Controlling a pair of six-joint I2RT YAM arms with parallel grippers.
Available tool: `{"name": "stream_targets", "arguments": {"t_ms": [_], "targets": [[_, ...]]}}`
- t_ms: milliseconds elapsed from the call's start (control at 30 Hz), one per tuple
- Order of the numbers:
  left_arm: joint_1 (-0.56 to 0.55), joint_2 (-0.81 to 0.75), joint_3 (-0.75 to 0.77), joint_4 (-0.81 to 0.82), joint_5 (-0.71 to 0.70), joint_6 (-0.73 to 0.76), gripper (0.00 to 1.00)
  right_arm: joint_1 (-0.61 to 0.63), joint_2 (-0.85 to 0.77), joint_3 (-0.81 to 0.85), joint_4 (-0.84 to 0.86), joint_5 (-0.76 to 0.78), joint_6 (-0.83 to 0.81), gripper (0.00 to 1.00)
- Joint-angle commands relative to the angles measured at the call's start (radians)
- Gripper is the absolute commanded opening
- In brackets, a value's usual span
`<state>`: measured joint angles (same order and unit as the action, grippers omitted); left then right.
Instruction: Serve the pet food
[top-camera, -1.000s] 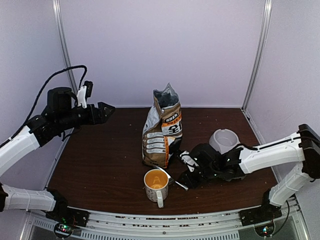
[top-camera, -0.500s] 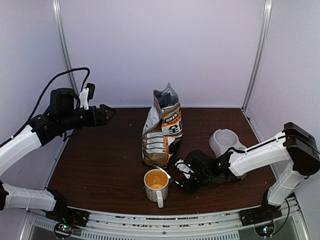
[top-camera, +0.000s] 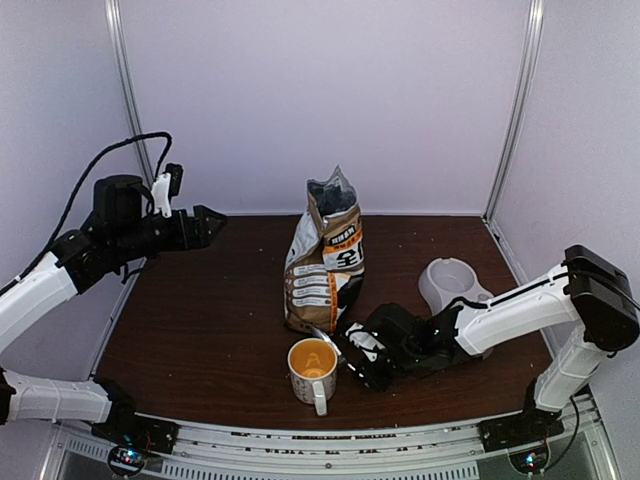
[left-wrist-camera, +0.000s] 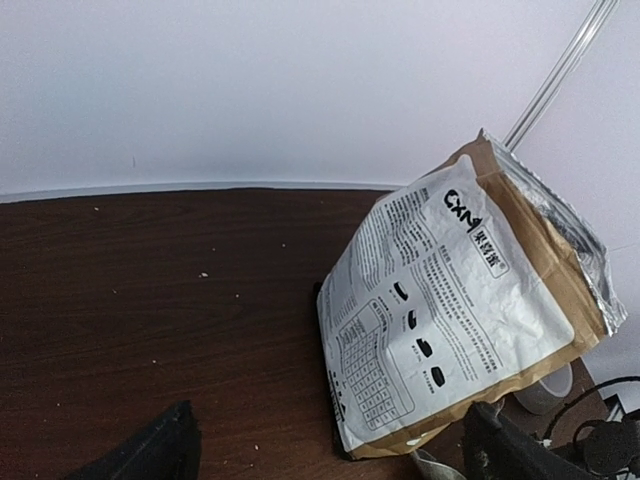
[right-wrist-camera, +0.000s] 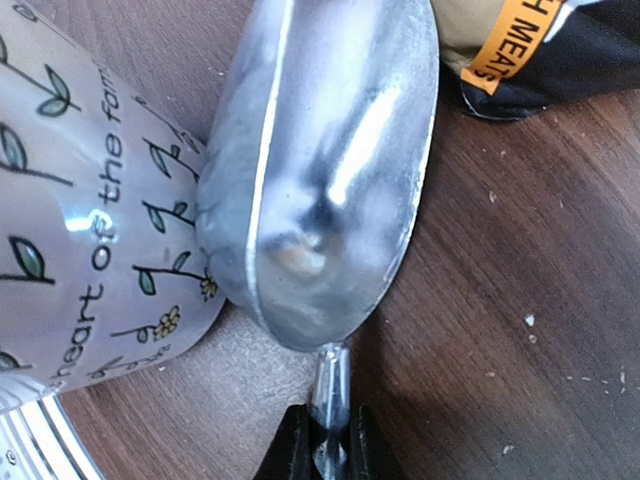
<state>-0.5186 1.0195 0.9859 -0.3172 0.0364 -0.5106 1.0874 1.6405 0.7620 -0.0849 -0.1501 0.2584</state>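
Note:
The white, tan and orange pet food bag (top-camera: 325, 260) stands open-topped at the table's middle; the pet food itself is hidden inside. In the left wrist view the bag (left-wrist-camera: 450, 310) leans ahead of me. A metal scoop (right-wrist-camera: 330, 170) rests bowl-up against the flowered mug (right-wrist-camera: 90, 220), empty as far as I can see. My right gripper (right-wrist-camera: 328, 445) is shut on the scoop's thin handle, low by the mug (top-camera: 312, 368) in the top view. My left gripper (top-camera: 215, 222) hangs open high at the far left, holding nothing.
A white bowl (top-camera: 447, 283) sits on the right of the table behind my right arm. The bag's dark bottom corner (right-wrist-camera: 520, 50) lies just beyond the scoop. Small crumbs dot the brown tabletop (top-camera: 200, 320).
My right gripper slid left toward the mug and closed its jaws on the scoop handle. The left arm has barely shifted.

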Motion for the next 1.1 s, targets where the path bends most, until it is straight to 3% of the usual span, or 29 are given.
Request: {"name": "stream_targets", "arguments": {"t_ms": [0,433,733,1067], "targets": [[0.003,-0.03,0.046,0.001,-0.013,0.011,0.94,-0.006,-0.086,0.0,-0.074,0.119,-0.007,0.0],[-0.053,0.091,0.227,-0.109,0.105,-0.023,0.91,0.004,-0.459,0.14,-0.495,0.412,-0.113,0.0],[-0.196,0.287,0.438,-0.198,0.295,-0.102,0.9,0.133,-0.401,0.395,-0.675,0.661,-0.298,0.0],[-0.231,0.345,0.42,-0.191,0.474,-0.199,0.9,0.211,-0.29,0.519,-0.605,0.811,-0.497,0.0]]}}
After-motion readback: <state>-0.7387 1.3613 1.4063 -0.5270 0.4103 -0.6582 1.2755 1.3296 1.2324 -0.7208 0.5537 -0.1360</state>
